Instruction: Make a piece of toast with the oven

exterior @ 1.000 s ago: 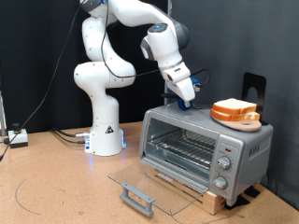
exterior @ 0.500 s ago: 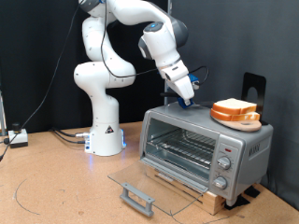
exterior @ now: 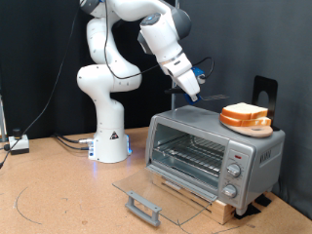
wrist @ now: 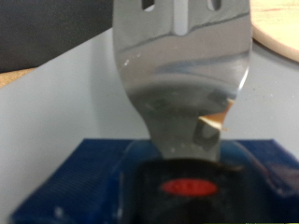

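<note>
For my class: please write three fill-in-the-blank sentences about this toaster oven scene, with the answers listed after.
1. The oven door is ___.
2. The toast lies on a wooden plate on ___ of the oven.
3. The hand, above the oven, holds a metal ___.

Missing words: open; top; spatula

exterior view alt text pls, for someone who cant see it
A white robot arm holds its gripper above a silver toaster oven whose glass door lies open. Bread slices sit on a wooden plate atop the oven.
</note>
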